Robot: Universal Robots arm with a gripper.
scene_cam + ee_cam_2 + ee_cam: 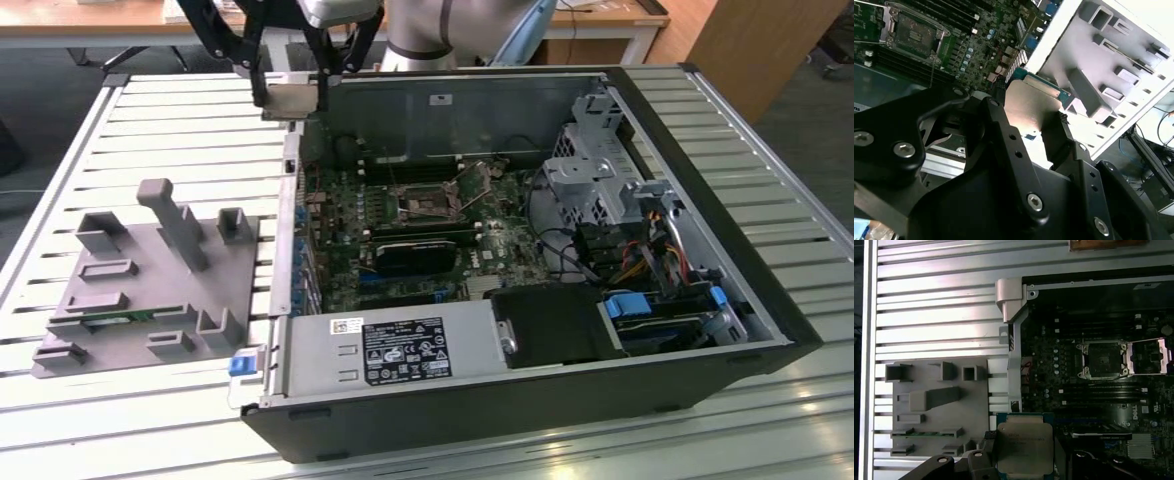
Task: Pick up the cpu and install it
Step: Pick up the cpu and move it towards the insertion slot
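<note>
Gripper [288,92] up at 11 o'clock is pinching the cpu [295,103] right by the open PC case [534,415]. Grey fixture [147,290] sits at 9 o'clock on the slatted table [174,130].

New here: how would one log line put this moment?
gripper: shut on cpu | cpu: held above case wall | socket: open, empty | install: not done
</note>
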